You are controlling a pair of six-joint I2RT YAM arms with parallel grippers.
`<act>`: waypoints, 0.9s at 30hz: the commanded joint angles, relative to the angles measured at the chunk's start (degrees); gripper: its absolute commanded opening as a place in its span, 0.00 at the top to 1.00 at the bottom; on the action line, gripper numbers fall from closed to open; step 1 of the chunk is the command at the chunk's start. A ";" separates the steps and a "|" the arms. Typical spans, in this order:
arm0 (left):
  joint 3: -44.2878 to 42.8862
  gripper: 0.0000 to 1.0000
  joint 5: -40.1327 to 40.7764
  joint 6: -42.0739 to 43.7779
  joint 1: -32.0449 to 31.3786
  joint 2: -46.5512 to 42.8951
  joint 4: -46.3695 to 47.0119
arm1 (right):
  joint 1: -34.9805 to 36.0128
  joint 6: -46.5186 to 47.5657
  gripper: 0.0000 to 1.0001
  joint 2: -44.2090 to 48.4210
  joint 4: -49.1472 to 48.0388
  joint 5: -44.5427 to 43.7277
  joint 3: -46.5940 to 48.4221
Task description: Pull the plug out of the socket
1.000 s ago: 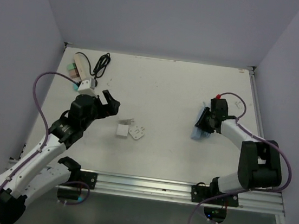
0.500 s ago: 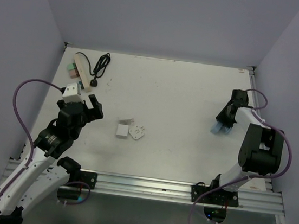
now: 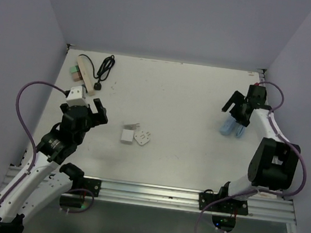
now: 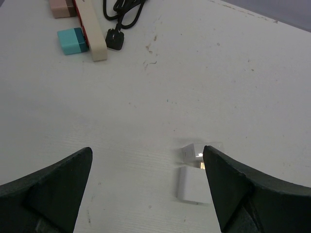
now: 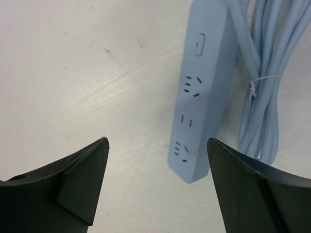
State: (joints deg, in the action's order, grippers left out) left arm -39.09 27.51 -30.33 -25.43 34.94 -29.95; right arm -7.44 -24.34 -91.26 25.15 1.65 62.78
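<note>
1. Left pincer [image 4: 147, 148] spread, empty, above the worktop [image 4: 243, 73]; white plug [image 4: 192, 184] lies well below and ahead of its fingers
2. Right pincer [image 5: 156, 140] spread, empty, near blue socket strip [image 5: 201, 92], well apart from plug; strip's sockets vacant

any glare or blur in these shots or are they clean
Top external: even light, soft shadows, sharp. Left wrist: a small bright glint just above the white cube; jaws dark, slightly soft. Right wrist: blue strip crisp, jaws nearly black.

Right fingers [image 5: 58, 189] and blue power strip [image 5: 201, 92] have moved rightward.
</note>
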 commanded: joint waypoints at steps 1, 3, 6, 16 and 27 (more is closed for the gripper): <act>0.07 0.00 1.32 1.23 0.47 -0.31 -0.10 | 0.41 1.13 0.12 7.58 1.21 4.85 -0.03; 0.16 0.00 1.41 1.15 0.47 0.04 -0.10 | 1.02 1.66 0.10 12.13 1.66 5.46 -1.78; 0.07 0.00 1.41 0.88 0.47 0.66 -0.10 | 3.30 2.98 0.08 18.20 2.19 7.49 -4.07; 0.33 0.00 -0.61 -1.31 0.47 5.75 0.86 | 19.57 5.88 0.08 33.77 0.44 12.14 -13.55; -9.76 0.00 -0.34 -4.74 2.66 25.86 6.84 | 20.36 6.15 0.07 45.81 -0.54 23.40 -25.43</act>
State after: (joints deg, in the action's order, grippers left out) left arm -42.70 26.68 -33.47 -24.58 56.49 -28.82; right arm 12.58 -18.35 -47.86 25.67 20.03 38.87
